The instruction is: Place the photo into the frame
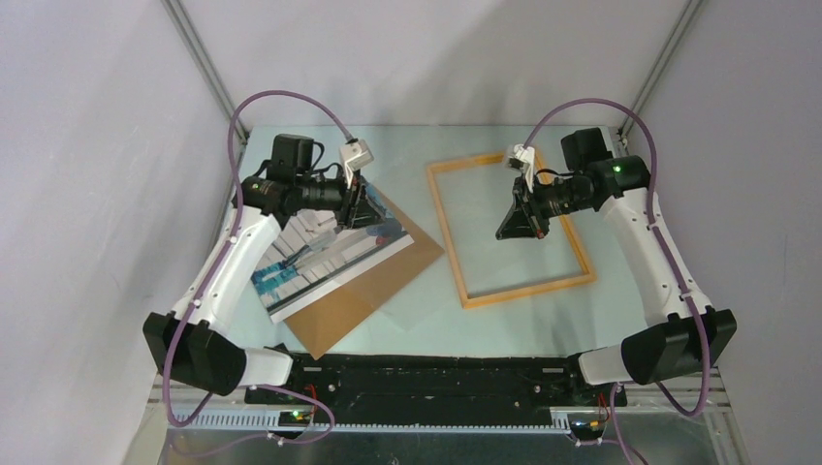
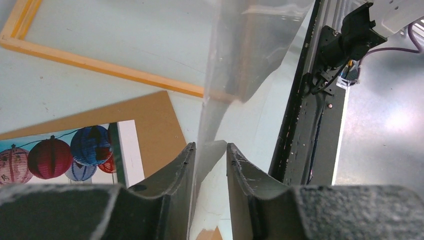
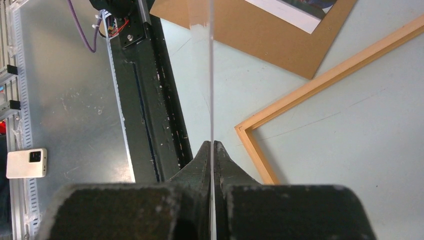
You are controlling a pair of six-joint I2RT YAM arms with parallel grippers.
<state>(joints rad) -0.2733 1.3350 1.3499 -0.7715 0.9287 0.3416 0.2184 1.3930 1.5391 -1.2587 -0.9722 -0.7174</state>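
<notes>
The photo [image 1: 330,257] lies face up on a brown backing board [image 1: 373,291] at the left, and its red and blue lanterns show in the left wrist view [image 2: 75,150]. To the right, the orange-yellow frame [image 1: 528,288] lies flat on the table. A clear thin sheet [image 3: 211,75] stands on edge, with my right gripper [image 3: 212,144] shut on it above the frame. My left gripper [image 2: 210,147] hovers over the board's right edge. Its jaws stand apart around the same kind of clear sheet [image 2: 250,50], which rests against the left finger [image 2: 182,165].
The black base rail [image 1: 426,373] runs along the table's near edge. A small white device [image 3: 26,162] lies on the metal shelf beyond it. Grey enclosure walls stand on the left, right and back.
</notes>
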